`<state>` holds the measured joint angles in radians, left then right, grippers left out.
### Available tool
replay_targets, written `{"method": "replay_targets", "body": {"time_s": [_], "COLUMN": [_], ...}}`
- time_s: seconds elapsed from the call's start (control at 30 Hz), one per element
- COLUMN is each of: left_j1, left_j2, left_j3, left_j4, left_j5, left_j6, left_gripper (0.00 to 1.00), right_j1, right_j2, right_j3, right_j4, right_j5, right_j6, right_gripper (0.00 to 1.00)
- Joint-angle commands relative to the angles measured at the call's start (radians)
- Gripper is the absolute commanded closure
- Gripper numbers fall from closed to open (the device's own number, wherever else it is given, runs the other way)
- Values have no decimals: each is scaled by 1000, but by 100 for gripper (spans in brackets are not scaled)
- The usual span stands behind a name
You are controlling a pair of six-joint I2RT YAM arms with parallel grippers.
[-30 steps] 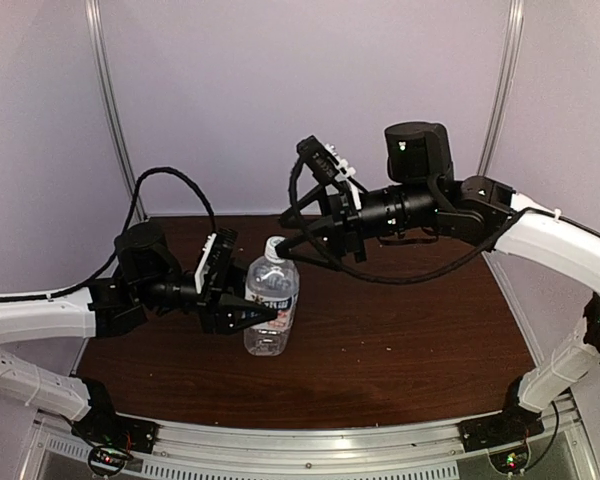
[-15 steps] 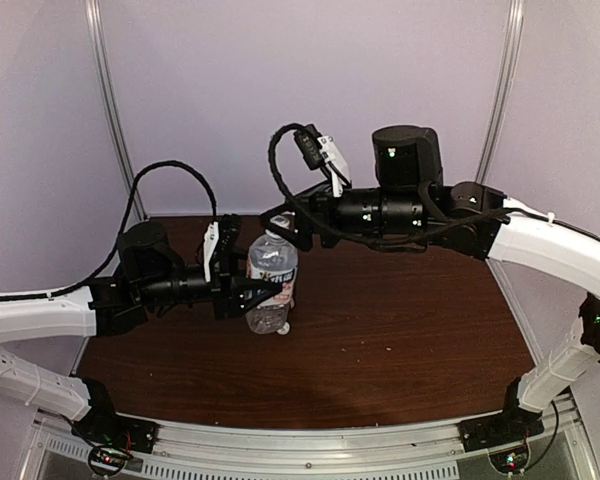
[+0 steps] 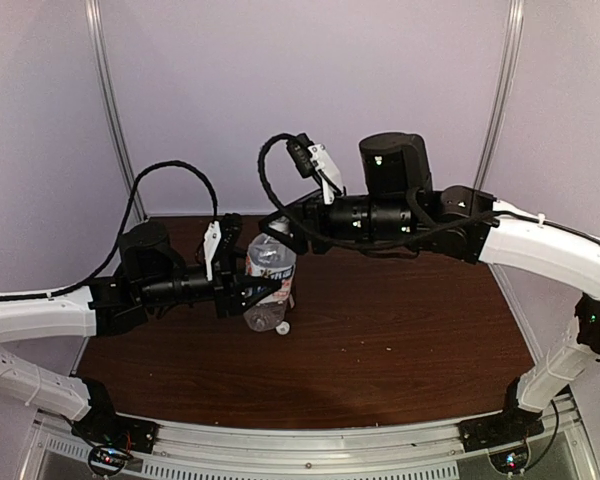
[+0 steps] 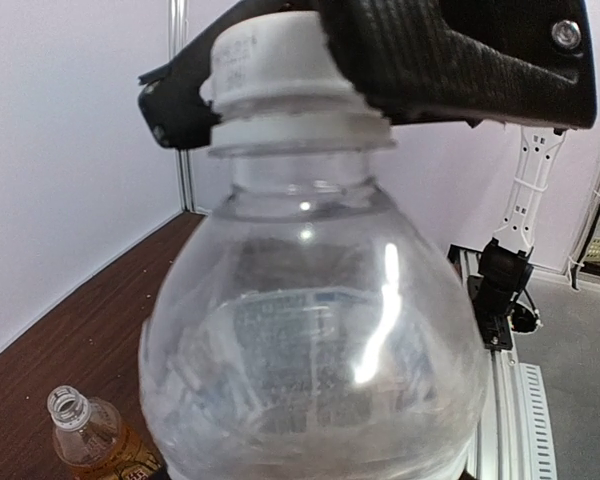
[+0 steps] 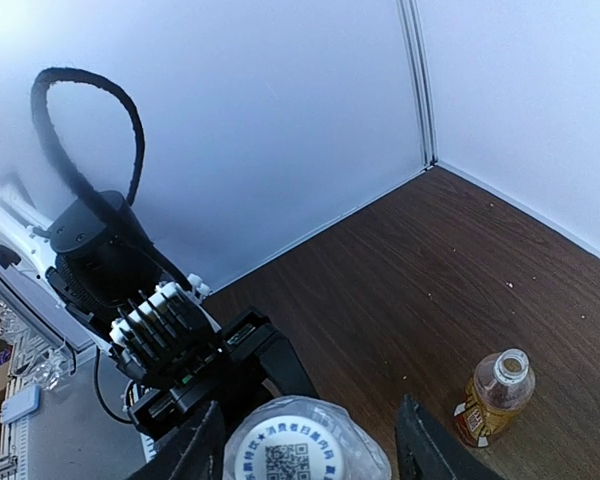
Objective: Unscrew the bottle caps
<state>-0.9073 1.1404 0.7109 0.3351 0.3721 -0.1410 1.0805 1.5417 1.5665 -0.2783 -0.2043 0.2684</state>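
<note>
My left gripper [image 3: 263, 290] is shut on the body of the clear bottle [image 3: 272, 262], which fills the left wrist view [image 4: 310, 340]. Its white cap [image 4: 265, 60] is on the neck and carries a printed code on top [image 5: 288, 452]. My right gripper [image 3: 280, 232] reaches in from the right and straddles that cap. One finger [image 5: 205, 445] sits at the cap's edge and the other [image 5: 420, 440] stands a little off it, so the jaws are open. The amber bottle [image 5: 495, 395] stands on the table with its neck uncapped [image 4: 85, 435].
A small white round piece [image 3: 281, 327], like a cap, lies on the brown table [image 3: 400, 340] by the clear bottle's base. White walls close the back and both sides. A metal rail [image 3: 310, 440] runs along the near edge.
The left gripper has carried the clear bottle a little back. The right arm has swung left, turned its wrist and come over the cap, and its jaws have narrowed.
</note>
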Motion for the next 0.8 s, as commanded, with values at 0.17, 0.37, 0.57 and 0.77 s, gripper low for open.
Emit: {"method": "replay_targets", "body": {"time_s": [0.17, 0.37, 0.57, 0.77], "left_j1": [-5, -5, -7, -6], "left_j2": [-8, -8, -17, -29], "left_j3": [24, 21, 18, 17], "left_j4": [21, 22, 31, 56], "left_j5": [-25, -27, 1, 216], "left_j6": [2, 3, 7, 28], "left_gripper": [66, 66, 66, 66], "right_j1": [6, 6, 1, -8], "right_j2": [-31, -46, -82, -88], "right_j3": [-8, -33, -81, -71], "right_j4": [34, 60, 99, 42], "right_j5": [13, 0, -26, -265], "right_j6": [-8, -23, -132, -377], "right_gripper": [58, 86, 100, 100]}}
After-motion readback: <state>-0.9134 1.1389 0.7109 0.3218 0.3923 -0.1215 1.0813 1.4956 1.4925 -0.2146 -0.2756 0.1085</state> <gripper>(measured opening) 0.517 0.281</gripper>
